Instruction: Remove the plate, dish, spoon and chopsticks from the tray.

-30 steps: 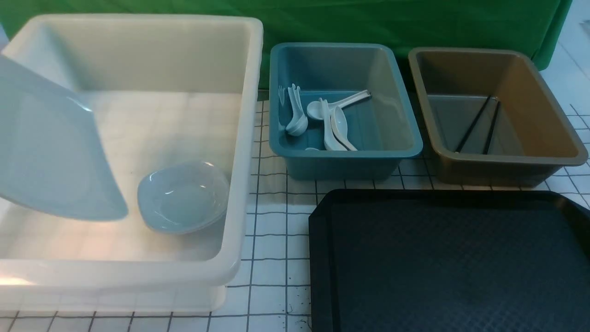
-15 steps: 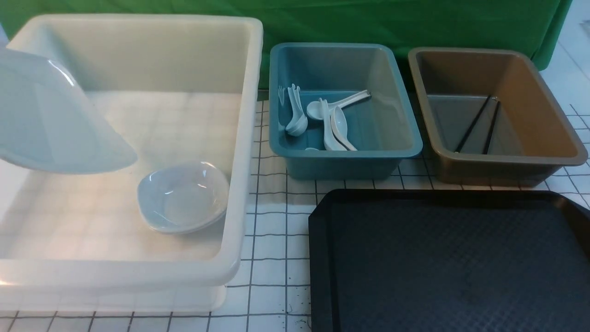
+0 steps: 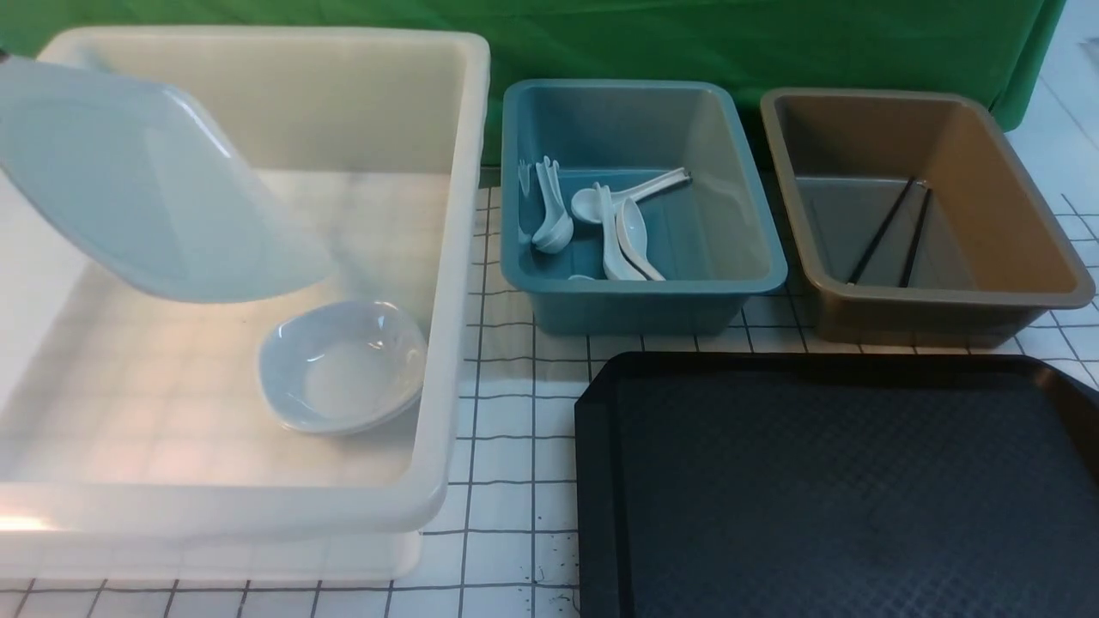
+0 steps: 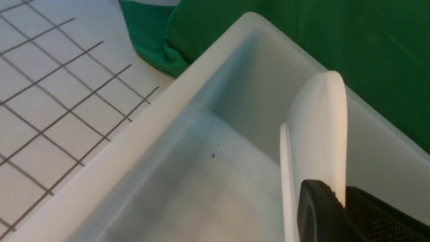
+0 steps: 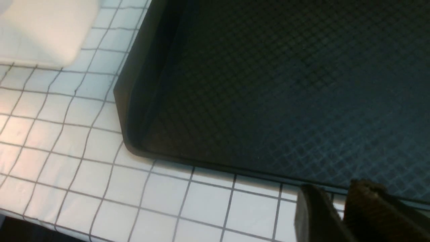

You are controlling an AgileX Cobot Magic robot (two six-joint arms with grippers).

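Left gripper [image 4: 339, 201] is clamping tight on one short edge of the plate [image 3: 154, 180], black fingers [image 4: 315, 211] pinching the rim from both sides. Plate is hanging in the air over the left part of the white bin [image 3: 464, 257], tilted steeply, not lying flat. In the front view its long axis is running from high at the far left down toward the right, and the free lower corner is pointing down-right toward the dish [image 3: 343, 365], apart from it. In the left wrist view the plate is showing edge-on, stretching straight away from the fingers toward the bin's far wall and the green cloth [image 4: 369, 40]. Cannot tell which face is turned to the front camera.

Dish is sitting upright on the bin floor near the right wall. Spoons [image 3: 631, 232] are lying in the blue tub [image 3: 730, 215], and the chopsticks [image 3: 880, 232] are lying in the brown tub [image 3: 1013, 197], leaning lengthwise front to back.

Right gripper [image 5: 341, 208] is hovering over the grid table [image 3: 506, 446] just beside an edge of the tray [image 3: 841, 498], jaws slightly apart, a sliver of table showing between them, holding nothing.
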